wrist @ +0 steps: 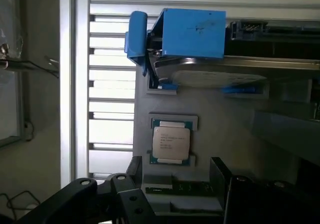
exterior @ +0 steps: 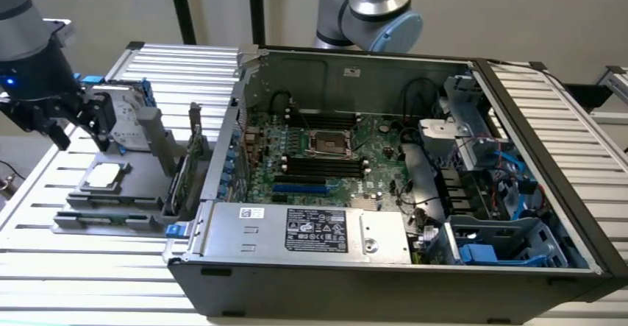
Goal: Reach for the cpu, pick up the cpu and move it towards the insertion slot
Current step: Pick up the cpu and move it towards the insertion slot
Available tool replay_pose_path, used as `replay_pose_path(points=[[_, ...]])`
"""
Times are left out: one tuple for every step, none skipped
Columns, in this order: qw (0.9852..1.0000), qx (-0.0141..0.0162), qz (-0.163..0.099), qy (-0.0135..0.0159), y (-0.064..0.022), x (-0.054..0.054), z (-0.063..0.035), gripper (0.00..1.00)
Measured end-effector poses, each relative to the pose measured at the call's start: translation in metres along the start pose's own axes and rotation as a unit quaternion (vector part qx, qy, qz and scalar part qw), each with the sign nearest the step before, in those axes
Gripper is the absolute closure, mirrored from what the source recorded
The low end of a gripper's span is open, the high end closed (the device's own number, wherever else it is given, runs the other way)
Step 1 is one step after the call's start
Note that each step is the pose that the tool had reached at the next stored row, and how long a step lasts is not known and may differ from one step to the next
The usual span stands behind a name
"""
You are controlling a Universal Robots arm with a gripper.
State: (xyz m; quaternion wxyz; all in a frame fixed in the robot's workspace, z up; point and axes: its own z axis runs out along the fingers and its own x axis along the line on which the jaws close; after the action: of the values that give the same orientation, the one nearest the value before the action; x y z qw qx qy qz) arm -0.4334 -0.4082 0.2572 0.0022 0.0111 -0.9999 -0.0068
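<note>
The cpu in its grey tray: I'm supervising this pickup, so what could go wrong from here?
1. The open black tool hangs close to the upright silver hard drive with blue rails; descending, a finger might clip it.
2. The small flat silvery-grey cpu lies low in its grey tray, so the grasp could slip.

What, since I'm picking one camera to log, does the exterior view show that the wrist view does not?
Exterior view: the open computer case with the insertion slot on its motherboard, and the open end effector seen from outside, at the exterior view's left. Wrist view: the printed lines on the cpu. Both: the cpu lying untouched in its grey holder, near the hard drive with blue rails.
</note>
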Motion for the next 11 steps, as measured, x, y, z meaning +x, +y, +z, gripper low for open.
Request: replay_pose_path(points=[[1.0, 0.0, 0.0, 0.0, -0.0001, 0.0, 0.0017, 0.35], [1.0, 0.0, 0.0, 0.0, -0.0001, 0.0, 0.0036, 0.35], [1.0, 0.0, 0.0, 0.0, -0.0002, 0.0, 0.0054, 0.35], [1.0, 0.0, 0.0, 0.0, -0.0002, 0.0, 0.0072, 0.35], [1.0, 0.0, 0.0, 0.0, -0.0003, 0.0, 0.009, 0.35], [1.0, 0.0, 0.0, 0.0, -0.0003, 0.0, 0.0108, 0.35], [1.0, 0.0, 0.0, 0.0, -0.0003, 0.0, 0.0127, 0.35], [1.0, 0.0, 0.0, 0.0, -0.0003, 0.0, 0.0145, 0.35], [1.0, 0.0, 0.0, 0.0, -0.0004, 0.001, 0.0163, 0.35], [1.0, 0.0, 0.0, 0.0, -0.0004, 0.001, 0.018, 0.35], [1.0, 0.0, 0.0, 0.0, -0.0004, 0.001, 0.0199, 0.35]])
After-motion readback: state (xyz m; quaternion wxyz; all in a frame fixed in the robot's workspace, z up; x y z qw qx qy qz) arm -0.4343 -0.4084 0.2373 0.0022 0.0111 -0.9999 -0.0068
